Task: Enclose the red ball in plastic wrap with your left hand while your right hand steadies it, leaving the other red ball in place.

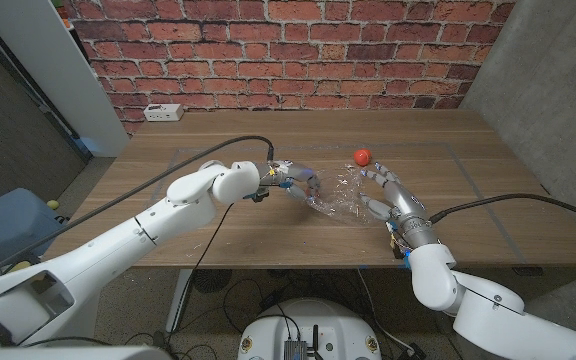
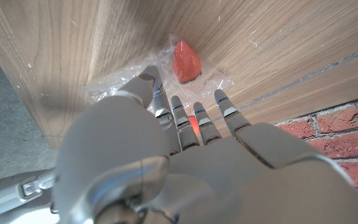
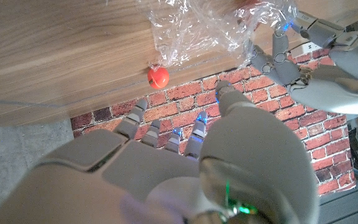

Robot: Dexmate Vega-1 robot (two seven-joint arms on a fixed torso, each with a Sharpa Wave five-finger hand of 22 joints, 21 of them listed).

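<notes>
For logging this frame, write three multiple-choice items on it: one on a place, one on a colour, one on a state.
1. Where is the bare red ball? A on a plate; B on the table, beyond the plastic wrap towards the brick wall; C on the floor.
2. The wrap's colour? A blue; B black; C clear.
3. The wrap's state? A crumpled; B a smooth flat sheet; C on a roll.
Key: B, it sits on wood past the wrap; C, the wood shows through it; A, it lies creased between the left hand and right hand.
</notes>
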